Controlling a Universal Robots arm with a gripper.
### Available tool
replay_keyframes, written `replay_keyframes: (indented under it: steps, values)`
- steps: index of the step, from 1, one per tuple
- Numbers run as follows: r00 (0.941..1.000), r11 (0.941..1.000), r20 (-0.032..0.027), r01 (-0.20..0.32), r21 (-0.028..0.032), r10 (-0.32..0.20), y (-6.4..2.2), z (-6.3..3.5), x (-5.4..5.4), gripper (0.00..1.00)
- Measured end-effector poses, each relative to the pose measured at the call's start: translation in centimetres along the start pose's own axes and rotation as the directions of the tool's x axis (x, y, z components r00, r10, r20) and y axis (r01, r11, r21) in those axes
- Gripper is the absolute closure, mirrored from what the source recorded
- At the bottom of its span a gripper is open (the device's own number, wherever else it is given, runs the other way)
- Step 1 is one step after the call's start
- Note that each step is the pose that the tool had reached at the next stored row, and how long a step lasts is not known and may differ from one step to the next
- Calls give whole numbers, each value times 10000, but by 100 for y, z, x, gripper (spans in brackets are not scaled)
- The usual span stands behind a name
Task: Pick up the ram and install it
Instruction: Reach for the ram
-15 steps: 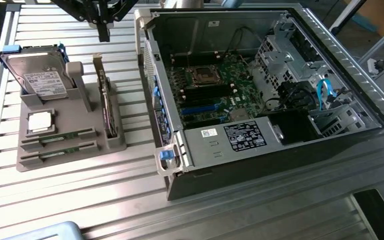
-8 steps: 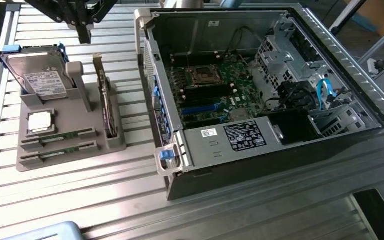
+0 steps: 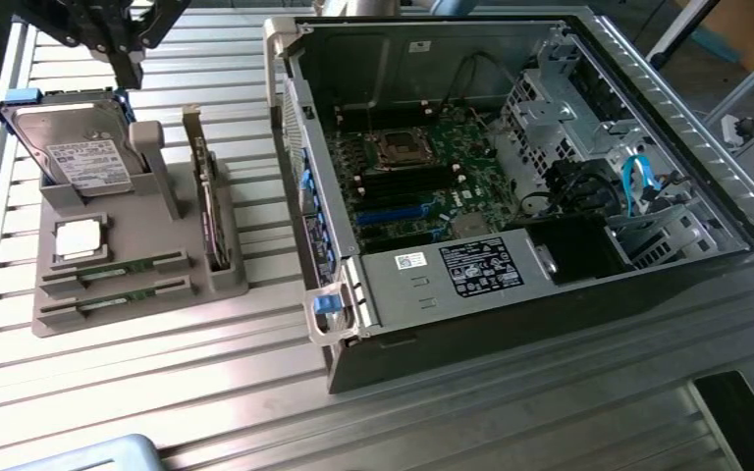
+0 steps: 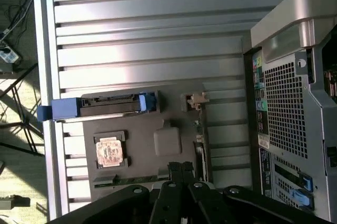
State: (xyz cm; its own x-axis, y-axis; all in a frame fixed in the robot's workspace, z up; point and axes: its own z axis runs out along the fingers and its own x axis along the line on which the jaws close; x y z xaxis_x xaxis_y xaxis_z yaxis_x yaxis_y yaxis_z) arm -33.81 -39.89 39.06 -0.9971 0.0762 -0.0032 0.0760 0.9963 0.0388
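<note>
Two ram sticks, thin green boards, lie in the front slots of a grey holder (image 3: 227, 280); one ram stick (image 3: 122, 267) sits just behind the other (image 3: 109, 304). In the wrist view a strip of ram (image 4: 124, 181) shows beside the black fingers (image 4: 175, 170). My gripper (image 3: 129, 71) hangs high above the holder's far end, over the hard drive (image 3: 79, 157), well apart from the ram. Its gripper tips (image 4: 181, 169) are pressed together with nothing between them.
The holder also carries a square processor chip (image 3: 79, 238) and an upright expansion card (image 3: 204, 201). An open computer case (image 3: 730, 186) with its motherboard (image 3: 410, 182) fills the exterior view's right. Slatted metal table (image 3: 154, 392) lies all around.
</note>
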Motion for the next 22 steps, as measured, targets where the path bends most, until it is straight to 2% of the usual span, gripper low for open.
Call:
replay_keyframes:
  steps: [10, 17, 22]
  values:
    - [9999, 10000, -124, -8, 26, 8, -26, 12, 342, 90]
    - [9999, 10000, -126, -8, 27, 8, -27, 11, 347, 90]
    - [9997, 10000, -234, -14, 35, 14, -26, 12, 333, 90]
